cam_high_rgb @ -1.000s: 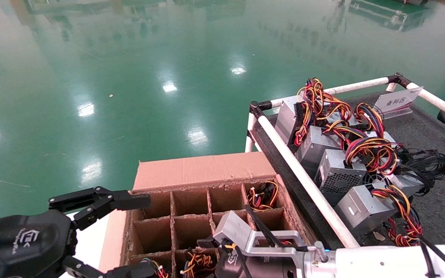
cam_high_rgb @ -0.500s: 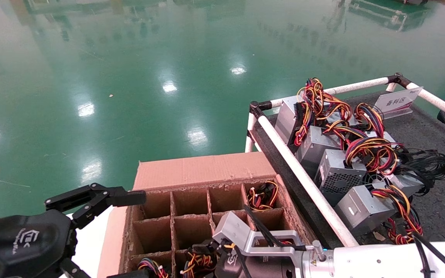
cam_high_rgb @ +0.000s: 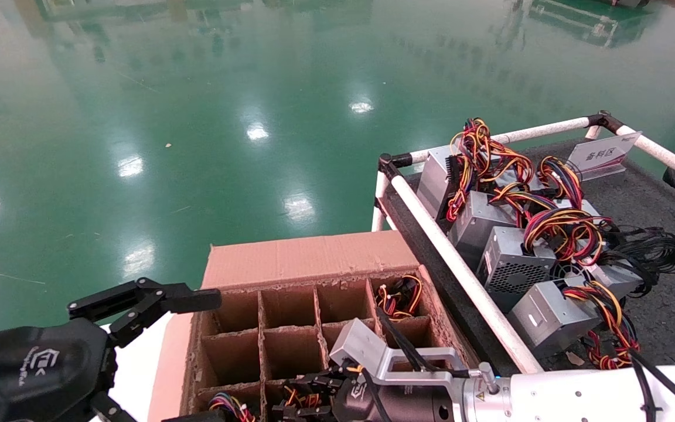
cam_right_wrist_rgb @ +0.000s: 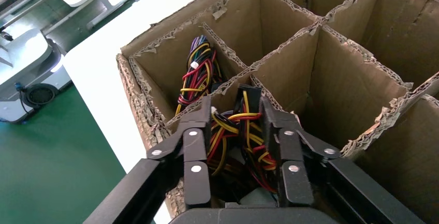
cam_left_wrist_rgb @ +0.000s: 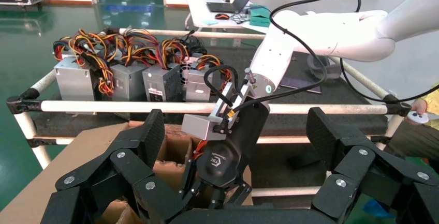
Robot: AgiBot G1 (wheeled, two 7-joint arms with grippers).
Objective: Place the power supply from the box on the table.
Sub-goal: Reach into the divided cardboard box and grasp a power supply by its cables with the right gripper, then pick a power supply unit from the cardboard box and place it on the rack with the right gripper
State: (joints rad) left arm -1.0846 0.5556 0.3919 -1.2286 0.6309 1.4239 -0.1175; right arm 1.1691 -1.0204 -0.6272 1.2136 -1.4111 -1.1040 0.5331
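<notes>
The box (cam_high_rgb: 302, 258) is a brown carton with divider cells, standing beside the table (cam_high_rgb: 654, 193). My right gripper (cam_high_rgb: 308, 390) reaches down into a front cell. In the right wrist view, my right gripper (cam_right_wrist_rgb: 235, 107) is shut on the red, yellow and black wire bundle of the power supply (cam_right_wrist_rgb: 230, 136), which sits low in that cell. Its metal body is mostly hidden. My left gripper (cam_high_rgb: 197, 357) hangs open at the box's left edge, holding nothing. In the left wrist view, my left gripper (cam_left_wrist_rgb: 238, 125) has its fingers spread wide.
Several grey power units (cam_high_rgb: 513, 269) with wire loops lie along the table's white rail (cam_high_rgb: 460, 269), and a white sign (cam_high_rgb: 601, 153) stands behind them. More wire bundles fill the box's far right cell (cam_high_rgb: 399, 296) and a corner cell (cam_right_wrist_rgb: 199, 74). Green floor lies beyond.
My right gripper has sunk lower into the front cell and moved slightly right, its fingers now around the wires. My left gripper drew back a little.
</notes>
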